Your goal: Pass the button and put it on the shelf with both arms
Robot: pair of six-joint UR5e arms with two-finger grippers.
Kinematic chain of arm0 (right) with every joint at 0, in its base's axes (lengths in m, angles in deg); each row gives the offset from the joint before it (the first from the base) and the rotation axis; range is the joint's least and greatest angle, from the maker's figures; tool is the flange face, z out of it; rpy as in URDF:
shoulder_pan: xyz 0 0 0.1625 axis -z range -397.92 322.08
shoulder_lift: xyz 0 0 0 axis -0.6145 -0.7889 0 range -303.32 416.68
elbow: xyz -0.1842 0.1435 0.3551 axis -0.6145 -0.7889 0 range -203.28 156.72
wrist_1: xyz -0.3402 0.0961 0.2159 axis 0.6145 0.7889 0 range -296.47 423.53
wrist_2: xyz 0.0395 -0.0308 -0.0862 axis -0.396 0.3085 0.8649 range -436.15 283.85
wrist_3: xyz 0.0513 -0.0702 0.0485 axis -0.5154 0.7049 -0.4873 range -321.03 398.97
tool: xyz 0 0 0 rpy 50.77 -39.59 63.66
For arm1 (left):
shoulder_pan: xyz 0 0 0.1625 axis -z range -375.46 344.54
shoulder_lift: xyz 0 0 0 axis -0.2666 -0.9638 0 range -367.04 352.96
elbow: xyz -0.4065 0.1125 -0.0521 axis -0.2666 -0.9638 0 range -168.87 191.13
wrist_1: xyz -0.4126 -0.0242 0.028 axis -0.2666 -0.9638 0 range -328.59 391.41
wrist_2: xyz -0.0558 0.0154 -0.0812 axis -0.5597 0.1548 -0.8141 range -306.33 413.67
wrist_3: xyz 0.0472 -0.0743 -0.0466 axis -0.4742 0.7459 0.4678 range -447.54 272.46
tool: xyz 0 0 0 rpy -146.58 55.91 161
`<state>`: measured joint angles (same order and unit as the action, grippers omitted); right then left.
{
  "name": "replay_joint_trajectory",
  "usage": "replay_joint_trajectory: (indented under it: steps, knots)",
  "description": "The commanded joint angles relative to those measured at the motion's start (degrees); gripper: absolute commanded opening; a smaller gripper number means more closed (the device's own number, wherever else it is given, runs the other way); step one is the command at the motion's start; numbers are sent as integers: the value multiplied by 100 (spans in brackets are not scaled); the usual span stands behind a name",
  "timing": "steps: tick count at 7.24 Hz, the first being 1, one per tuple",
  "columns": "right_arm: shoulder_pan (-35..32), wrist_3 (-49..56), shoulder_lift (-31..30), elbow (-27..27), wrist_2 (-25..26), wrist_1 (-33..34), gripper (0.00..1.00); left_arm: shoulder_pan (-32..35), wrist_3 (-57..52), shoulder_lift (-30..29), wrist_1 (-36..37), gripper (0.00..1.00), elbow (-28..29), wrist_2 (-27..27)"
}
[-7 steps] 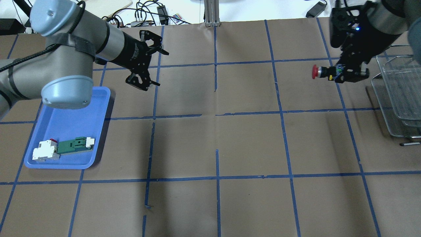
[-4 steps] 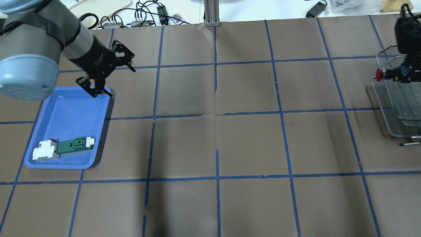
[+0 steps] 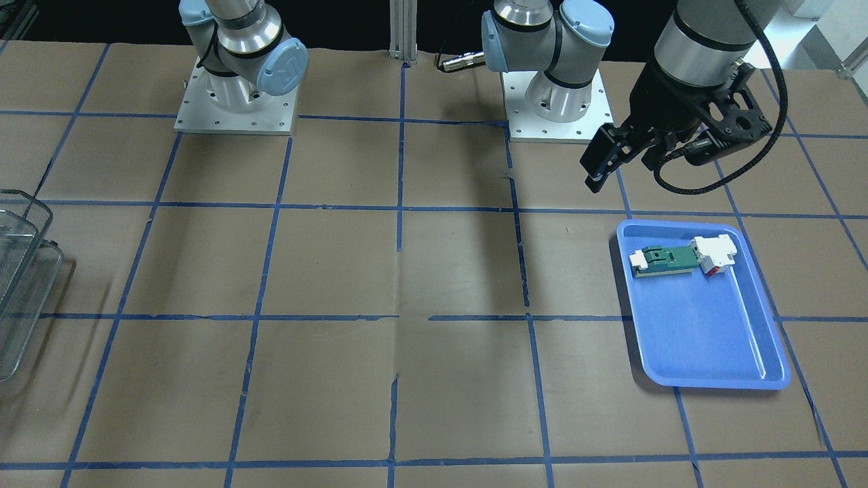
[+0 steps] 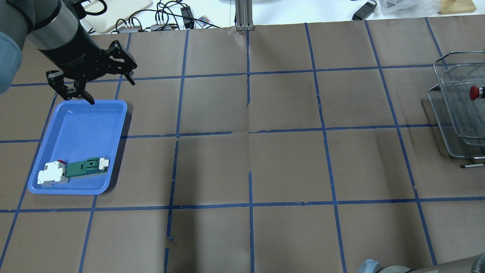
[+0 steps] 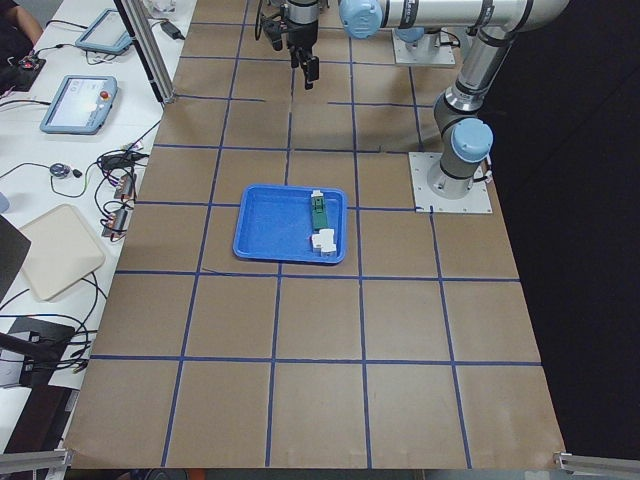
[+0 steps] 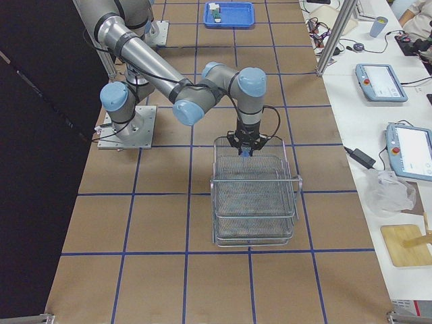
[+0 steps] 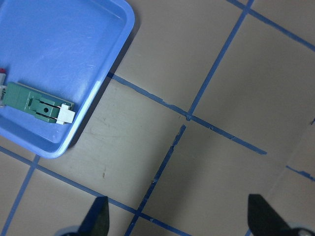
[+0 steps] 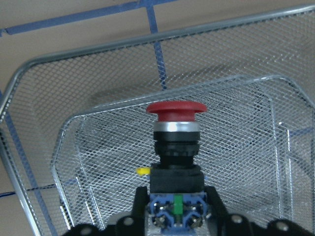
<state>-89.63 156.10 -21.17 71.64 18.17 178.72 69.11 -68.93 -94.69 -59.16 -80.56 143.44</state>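
The button (image 8: pixel 176 142), with its red cap, black collar and blue-white rear block, is held by that rear block in my right gripper (image 8: pixel 177 209), which is shut on it. It hangs over the top tier of the wire-mesh shelf (image 8: pixel 162 34). In the overhead view only the red cap (image 4: pixel 473 93) shows at the right edge, over the shelf (image 4: pixel 447 100); the right gripper is out of that view. The exterior right view shows the gripper (image 6: pixel 243 146) above the shelf (image 6: pixel 255 196). My left gripper (image 4: pixel 111 91) is open and empty, just beyond the far end of the blue tray.
The blue tray (image 4: pixel 87 117) at the table's left holds a green-and-white flat part (image 4: pixel 85 167) and a white block with a red tip (image 4: pixel 51 174). The shelf also shows at the left edge of the front-facing view (image 3: pixel 27 230). Cables lie beyond the far table edge.
My right gripper has carried the button rightward, out of the overhead view's right edge and over the shelf. My left arm has drawn back leftward to the tray's far end, still open.
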Motion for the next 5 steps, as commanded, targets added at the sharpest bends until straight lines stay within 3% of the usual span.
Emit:
replay_joint_trajectory:
  steps: [1, 2, 4, 5]
  knots:
    - [21, -42, 68, 61, 7, 74, 93, -90, -1070, -33, -136, 100, -181, 31]
    - [21, -42, 34, 61, 7, 56, 100, -151, -2279, 80, -136, 100, -348, 110]
    - [-93, -382, -150, 9, -10, -14, 100, -134, -2415, 273, -329, 100, -437, 76]
    - [-442, -715, -456, 26, -115, -353, 100, -82, -2380, 239, -373, 100, -359, 75]
